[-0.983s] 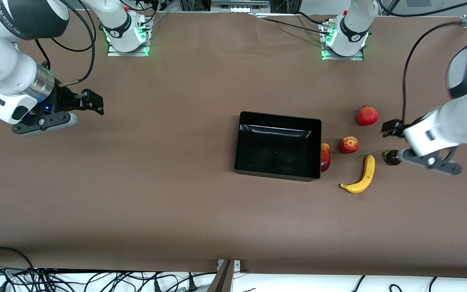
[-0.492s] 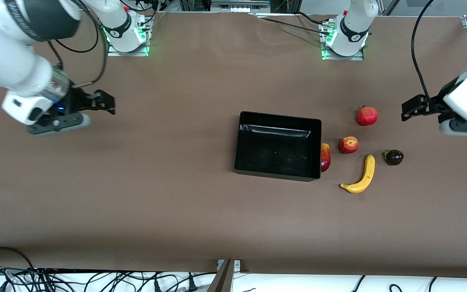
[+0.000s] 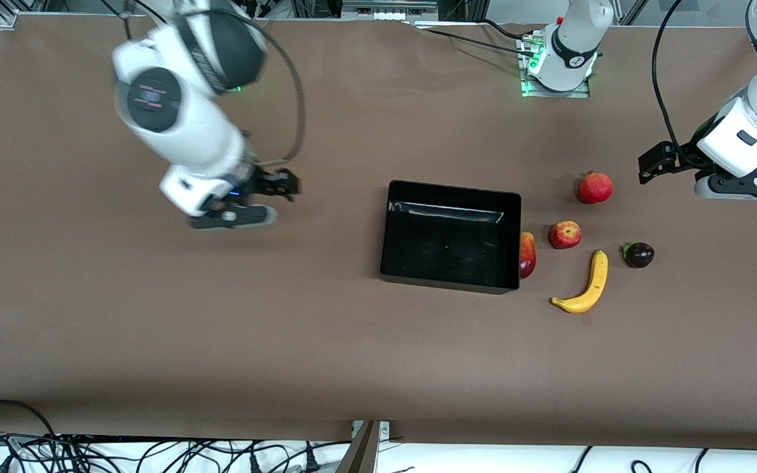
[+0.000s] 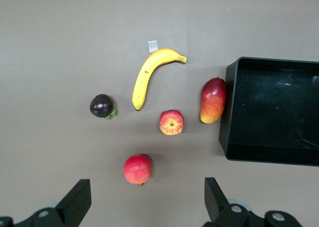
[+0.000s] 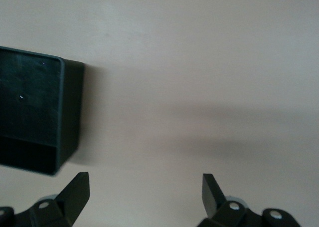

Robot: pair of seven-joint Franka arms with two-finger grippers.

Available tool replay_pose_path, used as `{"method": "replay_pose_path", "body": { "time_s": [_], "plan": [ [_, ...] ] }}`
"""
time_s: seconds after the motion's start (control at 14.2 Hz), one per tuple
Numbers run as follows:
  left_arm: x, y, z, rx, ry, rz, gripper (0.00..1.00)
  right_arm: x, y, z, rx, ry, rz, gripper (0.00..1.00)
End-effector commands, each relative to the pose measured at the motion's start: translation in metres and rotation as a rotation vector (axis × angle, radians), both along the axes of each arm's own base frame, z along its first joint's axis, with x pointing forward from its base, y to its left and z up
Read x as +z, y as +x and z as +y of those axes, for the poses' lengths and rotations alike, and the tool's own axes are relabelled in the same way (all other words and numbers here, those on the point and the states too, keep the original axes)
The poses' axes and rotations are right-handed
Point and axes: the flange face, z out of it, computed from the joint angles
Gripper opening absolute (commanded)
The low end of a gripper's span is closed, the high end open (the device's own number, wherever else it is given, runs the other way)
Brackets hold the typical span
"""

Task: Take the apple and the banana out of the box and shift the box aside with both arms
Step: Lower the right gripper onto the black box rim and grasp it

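Observation:
The black box (image 3: 393, 230) sits mid-table, empty; it also shows in the left wrist view (image 4: 234, 112) and the right wrist view (image 5: 70, 112). Toward the left arm's end lie a mango (image 3: 527, 255) against the box wall, an apple (image 3: 564, 234), a pomegranate (image 3: 595, 187), a banana (image 3: 587, 284) and a dark purple fruit (image 3: 639, 255). All five show in the left wrist view: mango (image 4: 213, 100), apple (image 4: 171, 122), pomegranate (image 4: 137, 169), banana (image 4: 149, 76), purple fruit (image 4: 101, 106). My left gripper (image 3: 656, 161) is open, empty, in the air beside the pomegranate. My right gripper (image 3: 281, 184) is open, empty, over bare table beside the box.
The brown table (image 3: 221, 315) ends at its front edge, where cables (image 3: 89, 453) lie. The arm bases stand along the top edge. A small white tag (image 4: 153, 46) lies by the banana's tip.
My right arm has swung from the table's end toward the box. My left gripper has lifted away from the purple fruit and moved up beside the pomegranate. The fruits and box have not moved.

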Motion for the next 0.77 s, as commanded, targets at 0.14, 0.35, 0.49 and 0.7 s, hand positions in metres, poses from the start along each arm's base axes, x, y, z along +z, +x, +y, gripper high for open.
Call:
{"method": "replay_pose_path", "body": {
  "time_s": [0.14,0.35,0.49,0.7],
  "plan": [
    [0.003,-0.006,0.003,0.013,-0.003,0.006,1.0,-0.075,-0.025,0.104,-0.114,0.02,-0.027,1.0],
    [0.003,-0.006,0.002,0.01,-0.003,0.005,1.0,-0.126,-0.045,0.145,-0.159,0.005,-0.049,1.0],
    [0.003,-0.005,0.002,0.0,0.012,0.004,1.0,-0.15,-0.052,0.161,-0.195,0.018,-0.055,1.0],
    [0.004,-0.005,0.002,-0.01,0.028,0.001,1.0,-0.184,-0.062,0.178,-0.251,0.03,-0.06,0.98]
  ]
}}
